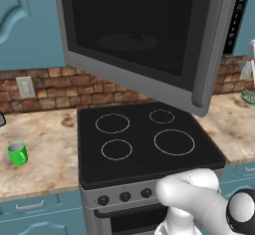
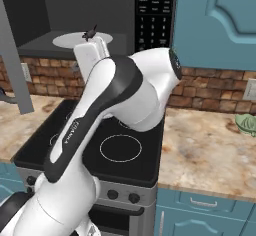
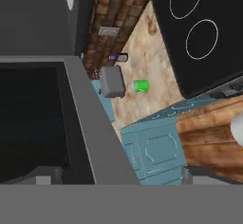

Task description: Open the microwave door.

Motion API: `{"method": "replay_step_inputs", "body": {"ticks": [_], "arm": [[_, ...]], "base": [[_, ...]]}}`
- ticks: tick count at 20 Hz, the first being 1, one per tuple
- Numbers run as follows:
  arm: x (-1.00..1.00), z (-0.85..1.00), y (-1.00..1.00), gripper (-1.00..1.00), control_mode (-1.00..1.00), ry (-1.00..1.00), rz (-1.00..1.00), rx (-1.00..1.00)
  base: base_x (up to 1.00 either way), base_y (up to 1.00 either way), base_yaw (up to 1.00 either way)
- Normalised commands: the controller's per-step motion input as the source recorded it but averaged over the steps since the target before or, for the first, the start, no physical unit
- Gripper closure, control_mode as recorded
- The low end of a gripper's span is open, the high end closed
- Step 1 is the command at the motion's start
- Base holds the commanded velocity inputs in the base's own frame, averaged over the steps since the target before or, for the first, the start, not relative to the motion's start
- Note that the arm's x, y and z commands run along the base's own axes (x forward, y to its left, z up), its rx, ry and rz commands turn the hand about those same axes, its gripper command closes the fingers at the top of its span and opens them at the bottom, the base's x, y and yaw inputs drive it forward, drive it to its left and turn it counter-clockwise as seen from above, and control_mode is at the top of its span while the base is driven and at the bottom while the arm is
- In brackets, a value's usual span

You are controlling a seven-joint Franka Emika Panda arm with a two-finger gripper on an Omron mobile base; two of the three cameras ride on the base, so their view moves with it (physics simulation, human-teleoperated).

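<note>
The microwave door stands swung partly open over the stove, a grey frame around dark glass, with its curved grey bar handle on the free edge. From the right, the door shows edge-on, and the open cavity with its round turntable lies behind it. My gripper is raised at the cavity mouth, clear of the handle. In the hand view the door's grey frame runs between my spread fingertips; my gripper is open and holds nothing.
The black keypad panel sits right of the cavity. Below lie the black cooktop and the oven knobs. A green mug stands on the left counter, near a grey toaster. A green item lies at the right.
</note>
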Motion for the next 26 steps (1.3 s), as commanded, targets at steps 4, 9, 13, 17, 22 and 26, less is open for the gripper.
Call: {"method": "replay_step_inputs", "body": {"ticks": [4,9,13,17,22,26], "arm": [[1.00,-0.26,0.78,-1.00,-1.00,0.26,0.07,0.43],[0.60,-0.02,1.00,-1.00,-1.00,0.28,0.03,0.32],[-0.04,0.28,1.00,-1.00,-1.00,0.32,0.14,0.19],[-0.46,0.55,1.00,-1.00,-1.00,0.32,0.24,0.09],[-0.51,0.39,1.00,-1.00,-1.00,0.28,0.23,0.01],[-0.24,0.03,1.00,-1.00,-1.00,0.19,0.12,0.00]], "base": [[0.00,0.00,0.00],[0.00,0.00,0.00],[0.00,0.00,0.00],[0.00,0.00,0.00],[0.00,0.00,0.00],[0.00,0.00,0.00]]}}
